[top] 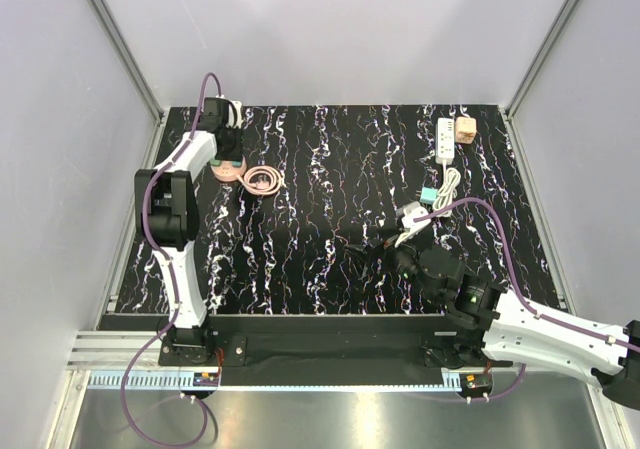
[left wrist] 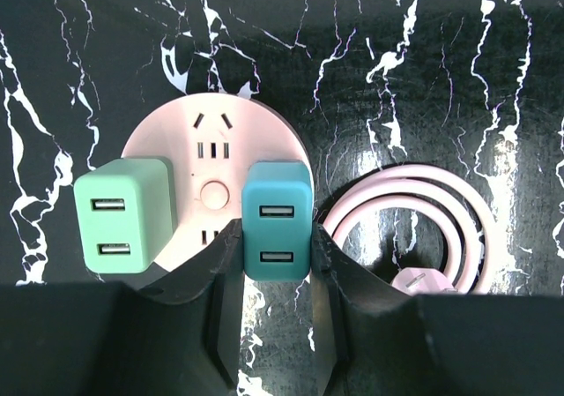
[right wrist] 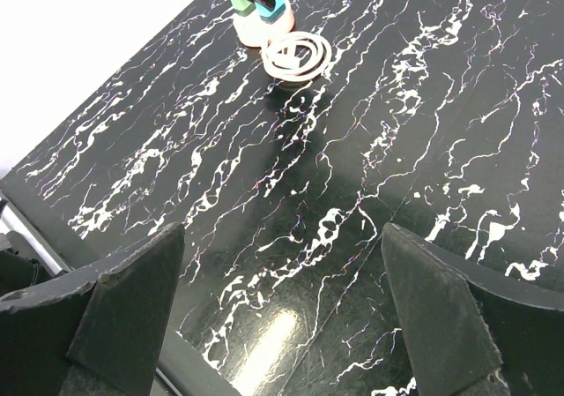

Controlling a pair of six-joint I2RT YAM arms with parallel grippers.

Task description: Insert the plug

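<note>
**Left jaws clamp teal charger block point(left wrist: 277, 231)**

The smooth, rounded block sits on a round pink socket disc point(left wrist: 211, 140). The right jaws gape wide and empty above the marbled black worktop point(top: 330, 269). The cube-shaped peach-tan plug point(top: 466, 129) lies just beside the white power strip point(top: 446, 140).

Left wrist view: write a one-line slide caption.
Left claw grips the teal charger over the round pink socket, green charger alongside, coiled pink cable at right.
</note>
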